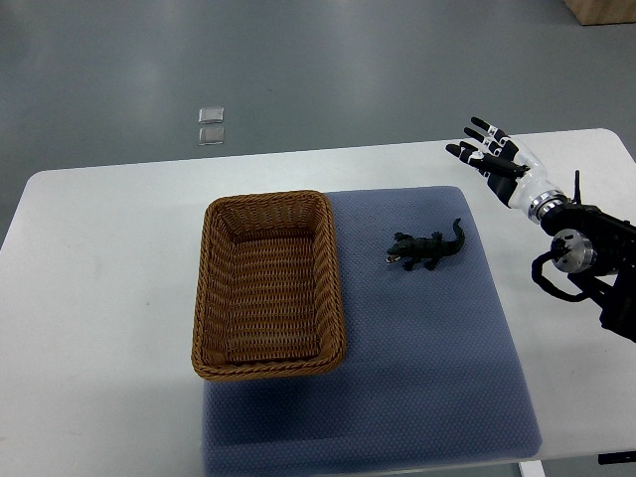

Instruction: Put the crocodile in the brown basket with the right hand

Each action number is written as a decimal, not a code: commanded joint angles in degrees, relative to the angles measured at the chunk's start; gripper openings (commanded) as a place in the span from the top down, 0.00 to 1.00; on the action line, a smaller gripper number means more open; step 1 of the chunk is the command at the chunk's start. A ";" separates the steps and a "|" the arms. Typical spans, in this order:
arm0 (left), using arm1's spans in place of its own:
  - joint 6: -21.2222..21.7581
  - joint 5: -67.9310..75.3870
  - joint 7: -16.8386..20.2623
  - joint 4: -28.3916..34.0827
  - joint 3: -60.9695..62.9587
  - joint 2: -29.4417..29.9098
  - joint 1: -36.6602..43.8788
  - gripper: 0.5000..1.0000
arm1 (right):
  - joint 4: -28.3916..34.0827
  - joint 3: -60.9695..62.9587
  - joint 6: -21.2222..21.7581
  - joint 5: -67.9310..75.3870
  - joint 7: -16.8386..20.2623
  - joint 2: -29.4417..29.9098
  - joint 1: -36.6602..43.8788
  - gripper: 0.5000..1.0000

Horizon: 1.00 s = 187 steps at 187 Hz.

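A small dark green toy crocodile (427, 248) lies on the blue mat (427, 358), its head pointing left toward the basket and its tail curling up to the right. The brown wicker basket (266, 368) stands to its left, with nothing inside. My right hand (487, 147) hovers above the table's far right part, up and to the right of the crocodile and well apart from it. Its fingers are spread and hold nothing. The right arm runs in from the right edge.
The white table (99, 298) carries the mat and basket. Two small clear squares (210, 126) lie on the grey floor beyond the table's far edge. A wooden box corner (601, 10) shows at the top right.
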<state>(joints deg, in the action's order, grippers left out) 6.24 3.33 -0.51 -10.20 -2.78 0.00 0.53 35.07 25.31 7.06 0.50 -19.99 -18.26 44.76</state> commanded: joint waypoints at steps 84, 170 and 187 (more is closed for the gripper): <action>0.00 0.01 -0.01 0.00 0.14 0.00 0.00 0.00 | 0.00 0.00 1.11 -0.41 0.04 -0.20 0.16 0.14; 0.00 0.01 -0.01 0.09 0.23 0.00 0.00 0.00 | -1.93 0.00 3.48 -0.59 0.04 0.06 0.16 0.14; 0.00 0.01 -0.01 0.00 0.14 0.00 0.00 0.00 | -2.02 0.00 3.57 -0.50 0.04 0.06 0.16 0.14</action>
<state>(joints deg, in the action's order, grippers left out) 6.24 3.34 -0.47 -10.11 -2.56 0.00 0.53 33.22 25.37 10.58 -0.06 -19.96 -18.22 44.89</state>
